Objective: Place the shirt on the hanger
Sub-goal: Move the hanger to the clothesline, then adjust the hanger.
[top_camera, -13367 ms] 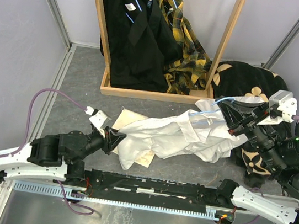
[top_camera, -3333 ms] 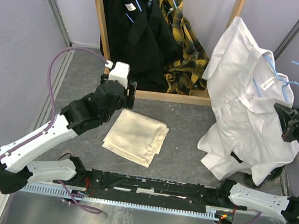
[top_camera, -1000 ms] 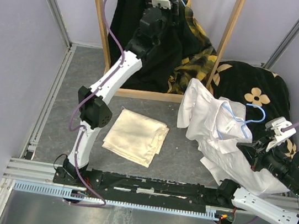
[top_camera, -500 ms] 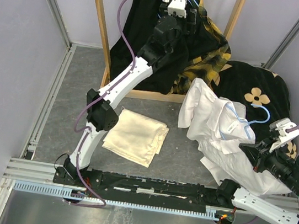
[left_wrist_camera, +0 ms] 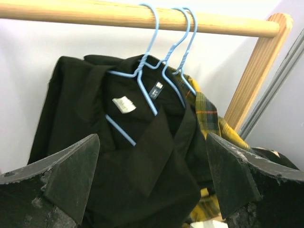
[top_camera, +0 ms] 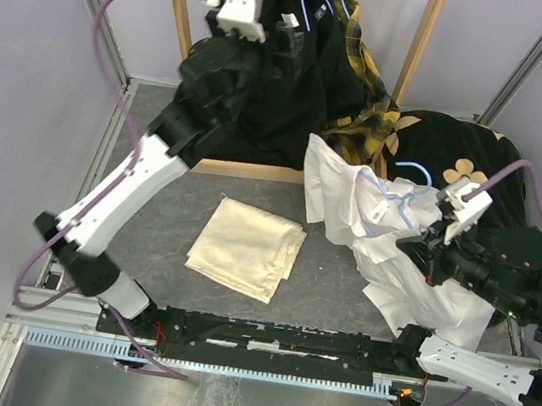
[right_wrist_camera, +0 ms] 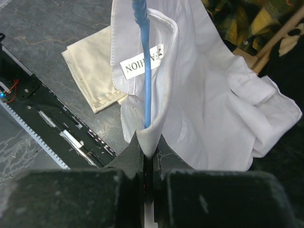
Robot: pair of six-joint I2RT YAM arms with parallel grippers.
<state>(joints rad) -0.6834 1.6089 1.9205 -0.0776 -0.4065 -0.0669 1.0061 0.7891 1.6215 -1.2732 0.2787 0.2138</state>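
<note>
Right gripper point(right_wrist_camera: 148, 154): clenched on the shirt point(top_camera: 391, 250) collar, with the hanger point(right_wrist_camera: 144, 71) wire inside the fold. Shirt hangs over the surface point(top_camera: 149, 206), right of the cream cloth point(top_camera: 244, 248). Left gripper point(left_wrist_camera: 152, 142): released, facing black garments point(left_wrist_camera: 76, 95) on the rail point(left_wrist_camera: 118, 14).

The top external camera is hanging above and behind the arm bases, looking down and away over the whole table point(top_camera: 332, 272) to the wooden rack point(top_camera: 423, 33) at the far side, from well off. The left wrist camera is riding behind the left gripper point(left_wrist_camera: 152, 137), facing slightly upward at the rod point(left_wrist_camera: 95, 12) and black garments point(left_wrist_camera: 142, 166) from near, its spread fingers point(left_wrist_camera: 66, 175) framing the lower corners. The right wrist camera is peering steeply down along the right gripper point(right_wrist_camera: 148, 147), very near the shirt point(right_wrist_camera: 213, 95) and hanger point(right_wrist_camera: 145, 71), with the cream cloth point(right_wrist_camera: 90, 66) and near rail point(right_wrist_camera: 42, 109) beyond. Each wrist view is sharing these things with the top view.
</note>
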